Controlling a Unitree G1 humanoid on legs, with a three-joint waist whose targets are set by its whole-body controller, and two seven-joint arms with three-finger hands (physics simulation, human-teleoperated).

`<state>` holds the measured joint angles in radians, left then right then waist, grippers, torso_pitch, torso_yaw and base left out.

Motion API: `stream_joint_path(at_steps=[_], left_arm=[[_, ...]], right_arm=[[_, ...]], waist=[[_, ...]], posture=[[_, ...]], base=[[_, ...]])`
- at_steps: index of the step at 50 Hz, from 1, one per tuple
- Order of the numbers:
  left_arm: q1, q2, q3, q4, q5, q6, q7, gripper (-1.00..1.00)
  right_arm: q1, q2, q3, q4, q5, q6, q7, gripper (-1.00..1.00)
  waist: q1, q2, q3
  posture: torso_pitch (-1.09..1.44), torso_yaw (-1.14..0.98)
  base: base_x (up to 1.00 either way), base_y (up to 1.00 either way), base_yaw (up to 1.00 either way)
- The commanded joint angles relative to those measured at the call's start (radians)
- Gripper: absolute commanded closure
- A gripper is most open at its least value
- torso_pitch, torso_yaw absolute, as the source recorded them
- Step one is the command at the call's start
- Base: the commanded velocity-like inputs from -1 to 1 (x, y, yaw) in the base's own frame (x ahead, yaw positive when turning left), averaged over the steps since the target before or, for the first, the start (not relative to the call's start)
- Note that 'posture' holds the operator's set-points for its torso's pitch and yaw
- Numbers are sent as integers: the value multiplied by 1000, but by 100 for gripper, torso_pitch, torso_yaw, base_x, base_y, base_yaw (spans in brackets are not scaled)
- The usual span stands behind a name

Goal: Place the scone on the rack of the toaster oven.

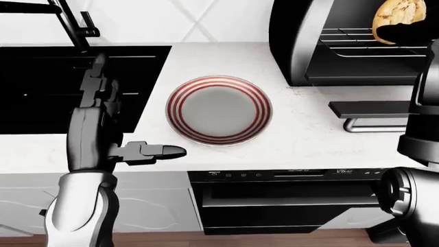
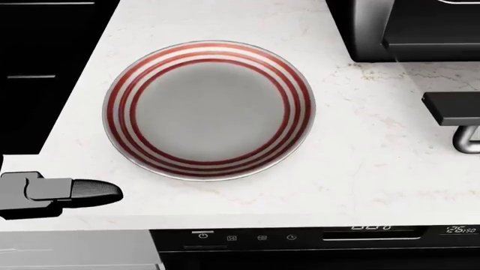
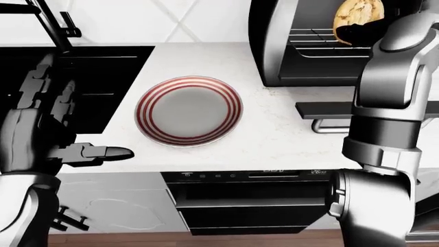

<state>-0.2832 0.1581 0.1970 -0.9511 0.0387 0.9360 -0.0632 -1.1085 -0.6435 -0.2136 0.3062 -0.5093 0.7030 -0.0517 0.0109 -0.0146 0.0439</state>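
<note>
Left-eye view: the scone (image 1: pixel 399 18) sits inside the open oven (image 1: pixel 302 46), above its rack (image 1: pixel 356 43), held by the right hand (image 1: pixel 411 32); whether the fingers pinch it I cannot tell. The left hand (image 1: pixel 154 153) hangs spread.

Head view: a bare red-ringed plate (image 2: pixel 210 109) lies on the pale counter (image 2: pixel 360 169).

Right-eye view: a black sink (image 3: pixel 103 87) lies left of the plate.

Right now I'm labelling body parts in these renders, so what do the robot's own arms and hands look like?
Both arms are glossy silver-grey shells with dark joint bands. The left hand has blocky grey knuckles and dark, textured rounded fingertips. The right arm's rounded segments stack like cylinders; its hand is dark.
</note>
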Motion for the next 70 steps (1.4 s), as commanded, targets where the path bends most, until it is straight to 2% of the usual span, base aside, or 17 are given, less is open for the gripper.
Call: stream_joint_path(at_steps=[1,11,24,31,35,50,58,70], left_arm=[[-19,7,4,-25,2,-26,3,-100],[-29,12,10,-28,-3,-16,2,-100],[-20,13,11,-27,-4,-24,3,-100],[-14,9,9,-25,-4,-31,3,-100],[-12,8,6,-18,-1,-39,4,-100],[-10,8,8,-21,0,-40,2,-100],[-19,12,14,-26,-5,-27,-1,-100],[-21,14,17,-19,-9,-30,1,-100]], right_arm=[[-38,-20,-6,-36,-10,-25,-9,29],[-37,-15,-4,-32,-12,-27,-10,12],[-27,-13,-5,-42,-16,-23,-3,-22],[-21,-12,-6,-52,-18,-18,0,-30],[-21,-8,-5,-49,-18,-19,-2,-44],[-4,-10,-4,-97,-30,7,21,-50],[44,-7,-12,-247,-61,90,86,-47],[86,-12,-16,-478,-145,225,211,-55]], waist=[[0,-5,-25],[0,-5,-24],[0,-5,-24],[1,-5,-24],[0,-5,-25],[1,-6,-25],[2,-6,-23],[1,-6,-21]], posture=[[0,0],[0,0],[0,0],[0,0],[0,0],[0,0],[0,0],[0,0]], base=[[0,0,0],[0,0,0],[0,0,0],[0,0,0],[0,0,0],[0,0,0],[0,0,0],[0,0,0]])
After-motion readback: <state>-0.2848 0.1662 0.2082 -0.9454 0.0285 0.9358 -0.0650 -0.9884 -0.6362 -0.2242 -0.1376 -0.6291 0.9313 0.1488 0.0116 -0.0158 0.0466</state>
